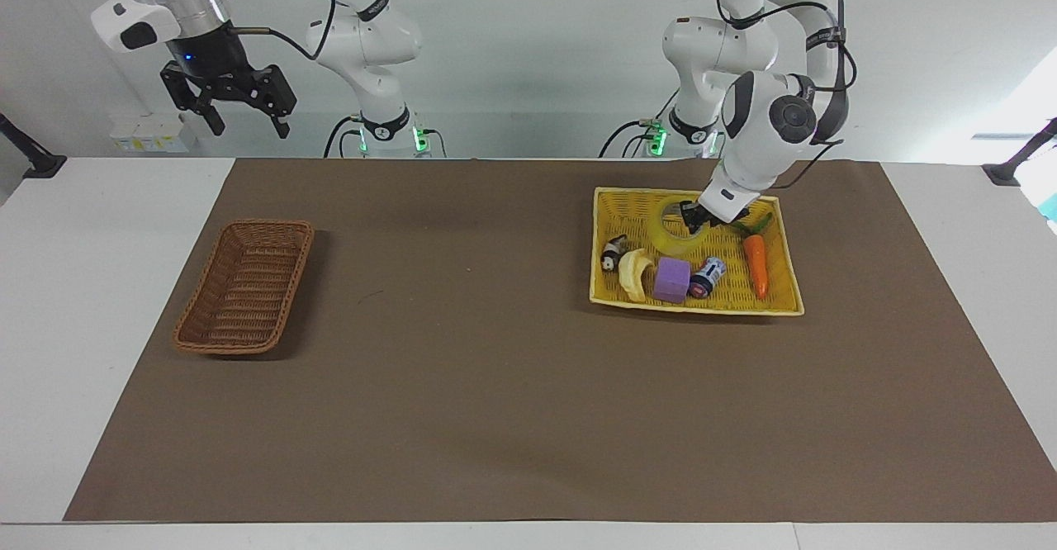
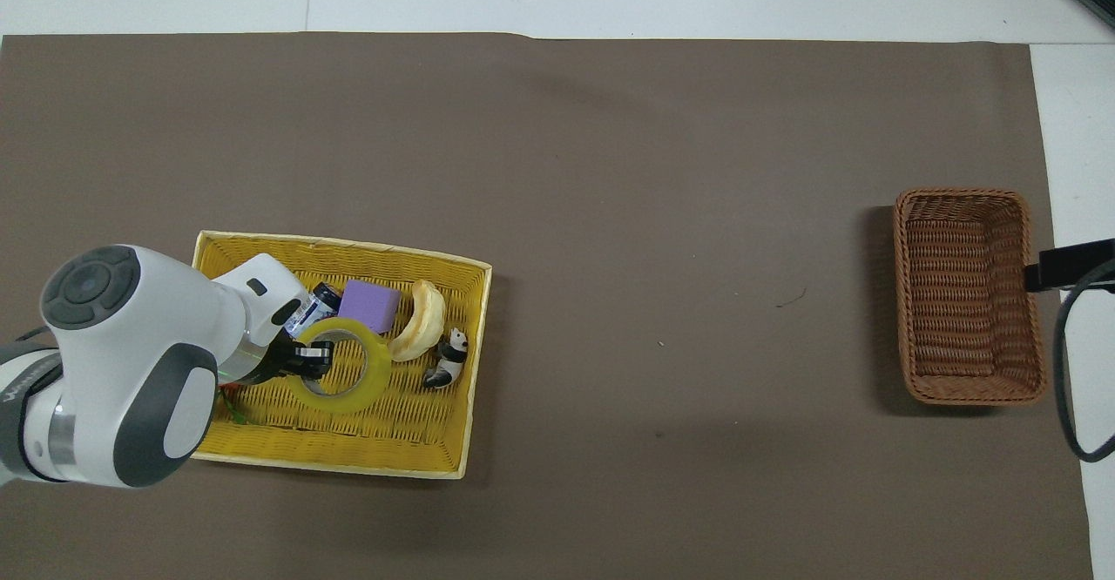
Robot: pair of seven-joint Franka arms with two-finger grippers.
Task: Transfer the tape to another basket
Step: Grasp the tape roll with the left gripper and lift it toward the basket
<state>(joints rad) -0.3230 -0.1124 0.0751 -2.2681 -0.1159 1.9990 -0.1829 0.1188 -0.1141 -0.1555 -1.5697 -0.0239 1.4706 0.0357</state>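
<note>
The tape is a translucent yellow ring. My left gripper is shut on its rim, one finger inside the hole. It holds the tape tilted, just above the yellow basket. In the overhead view the tape hangs over that basket's middle, with the left gripper at its rim. The brown wicker basket stands empty toward the right arm's end of the table and shows in the overhead view too. My right gripper waits open, high in the air near that basket.
In the yellow basket lie a banana, a purple block, a small can, a carrot and a panda figure. A brown mat covers the table between the baskets.
</note>
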